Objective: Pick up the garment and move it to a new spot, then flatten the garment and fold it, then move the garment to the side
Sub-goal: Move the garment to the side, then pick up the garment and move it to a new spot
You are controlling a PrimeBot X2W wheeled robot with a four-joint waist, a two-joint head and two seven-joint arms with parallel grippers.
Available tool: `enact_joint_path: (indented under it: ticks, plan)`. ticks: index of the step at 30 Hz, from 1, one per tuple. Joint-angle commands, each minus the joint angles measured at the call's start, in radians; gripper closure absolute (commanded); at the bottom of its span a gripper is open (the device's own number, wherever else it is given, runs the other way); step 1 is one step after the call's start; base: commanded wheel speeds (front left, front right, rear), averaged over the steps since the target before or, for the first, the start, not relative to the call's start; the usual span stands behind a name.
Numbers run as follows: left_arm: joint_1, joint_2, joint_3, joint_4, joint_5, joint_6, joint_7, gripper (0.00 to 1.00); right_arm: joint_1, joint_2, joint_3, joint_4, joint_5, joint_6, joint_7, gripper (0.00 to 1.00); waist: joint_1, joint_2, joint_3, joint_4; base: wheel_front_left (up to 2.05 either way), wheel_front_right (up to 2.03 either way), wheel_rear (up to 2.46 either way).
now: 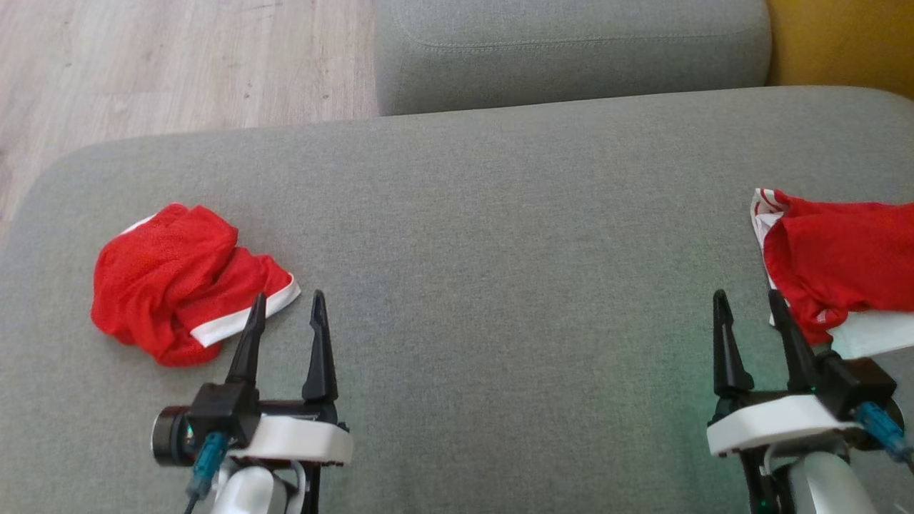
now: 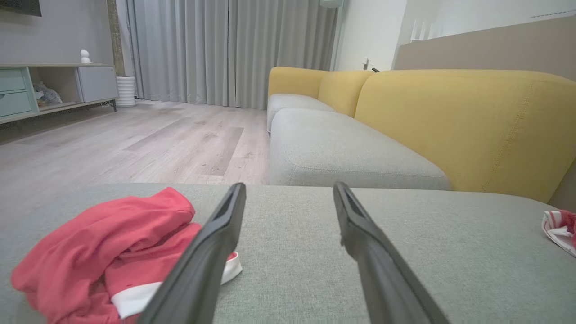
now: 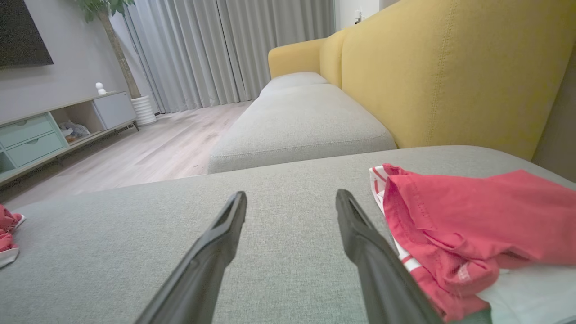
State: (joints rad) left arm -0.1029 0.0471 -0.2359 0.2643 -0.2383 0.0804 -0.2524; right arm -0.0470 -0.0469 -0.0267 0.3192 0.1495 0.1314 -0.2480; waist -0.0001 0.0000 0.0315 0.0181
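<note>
The crumpled red garment (image 1: 171, 278) lay at nine o'clock on the grey sofa cushion (image 1: 500, 250), just beside my left gripper (image 1: 288, 296), whose fingers were spread wide and empty. At three o'clock a second red garment (image 1: 842, 264) sat by my right gripper (image 1: 746, 294), equally wide. Wood floor (image 1: 178, 64) lay at eleven, a yellow backrest (image 2: 463, 121) at one.

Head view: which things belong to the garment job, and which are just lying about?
Job: crumpled red garment by the open left gripper; red-and-white garment by the open right gripper (which one is meant, I cannot tell); grey cushion under both.
Lying about: second grey cushion, yellow backrest, wood floor.
</note>
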Motion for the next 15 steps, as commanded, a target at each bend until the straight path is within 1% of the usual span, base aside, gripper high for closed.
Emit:
enact_joint_path:
  ticks: [1, 15]
  plan:
    - [-0.025, 0.003, 0.024, -0.025, -0.008, 0.008, -0.009, 0.0, -0.033, -0.004, 0.026, -0.045, -0.003, -0.001, -0.013, 0.0, 0.0001, 0.0, 0.001, 0.0, 0.0, 0.0, 0.0]
    - [-0.026, 0.003, 0.022, -0.021, -0.011, 0.016, -0.009, 0.0, -0.019, -0.003, 0.048, -0.076, -0.009, -0.001, -0.014, 0.0, 0.0001, 0.0, -0.006, 0.006, 0.0, 0.0, 0.0]
